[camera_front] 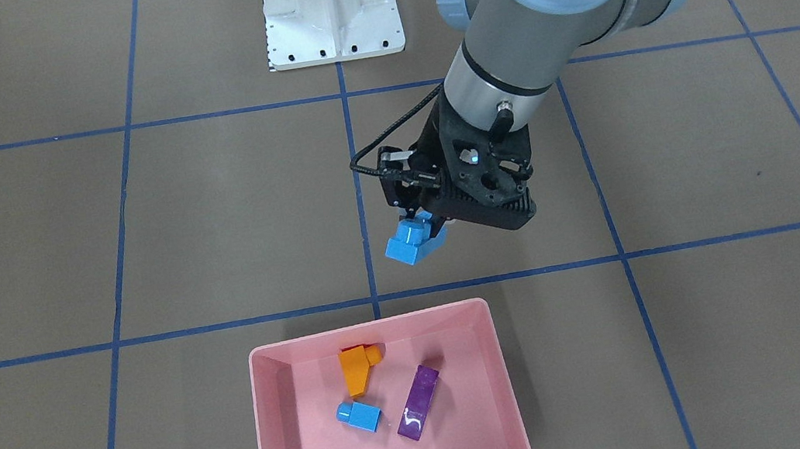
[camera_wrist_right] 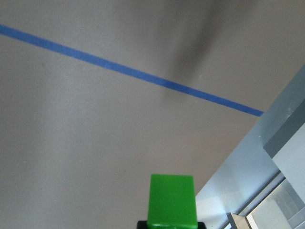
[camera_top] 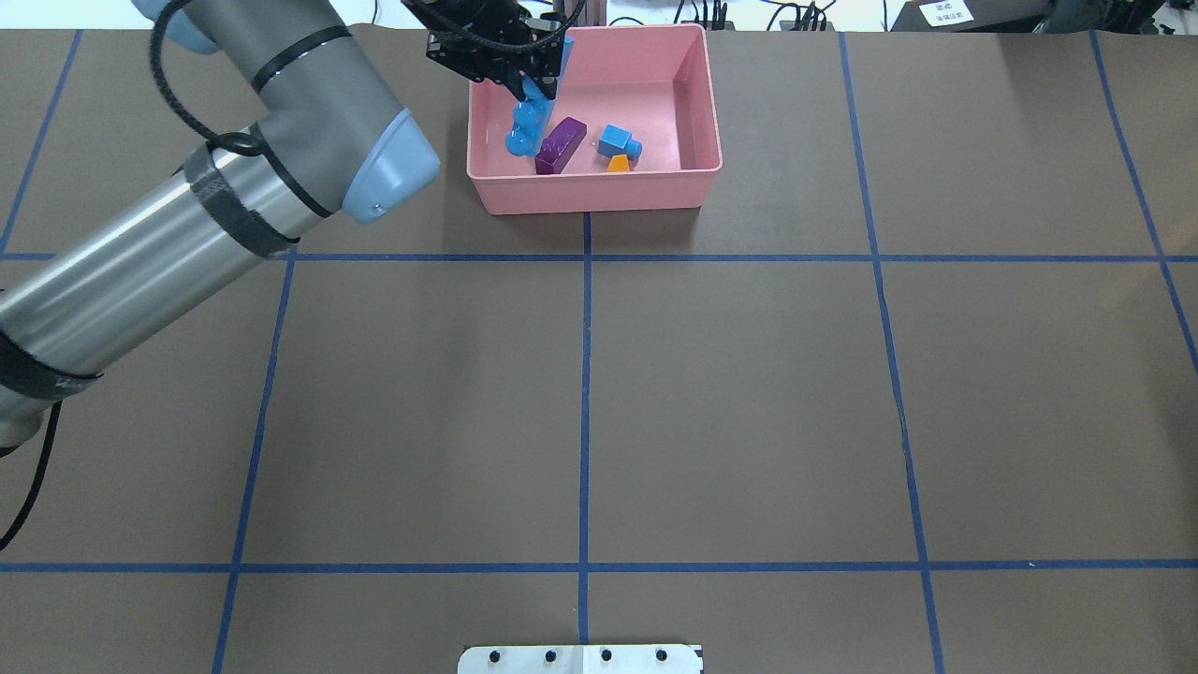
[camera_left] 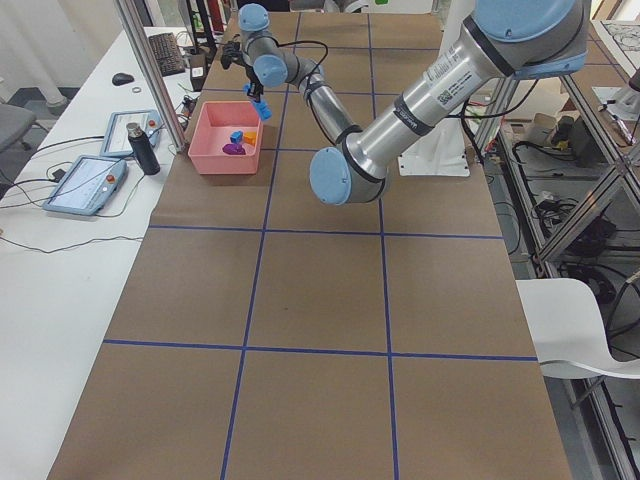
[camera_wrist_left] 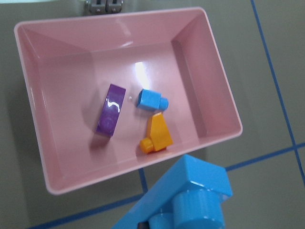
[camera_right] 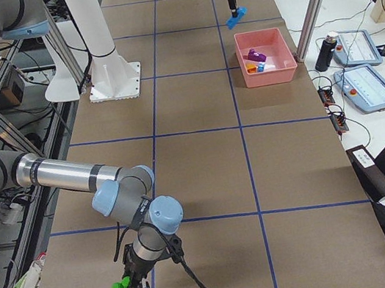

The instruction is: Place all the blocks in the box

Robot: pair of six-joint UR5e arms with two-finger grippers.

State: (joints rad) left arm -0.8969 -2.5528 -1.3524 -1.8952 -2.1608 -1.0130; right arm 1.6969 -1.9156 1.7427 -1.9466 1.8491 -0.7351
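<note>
My left gripper (camera_front: pixel 423 233) is shut on the long blue four-stud brick (camera_front: pixel 410 243) and holds it in the air just on the robot's side of the pink box (camera_front: pixel 367 322). The overhead view shows this gripper (camera_top: pixel 532 89), the brick (camera_top: pixel 524 128) and the box (camera_top: pixel 590 192). In the box lie the orange sloped brick (camera_front: pixel 355 370), the small blue brick (camera_front: pixel 359 416) and the purple long brick (camera_front: pixel 419 402). The left wrist view shows the held brick (camera_wrist_left: pixel 186 200) with the box (camera_wrist_left: pixel 28 95) below it. My right gripper (camera_right: pixel 132 285) is shut on the green brick (camera_wrist_right: pixel 171 200), low over the table's far corner.
The white metal base (camera_front: pixel 331 15) stands at the robot's edge of the table. A side table with two tablets (camera_right: pixel 376 85) and a dark bottle (camera_right: pixel 324 53) lies beyond the box. Blue tape lines cross the brown table.
</note>
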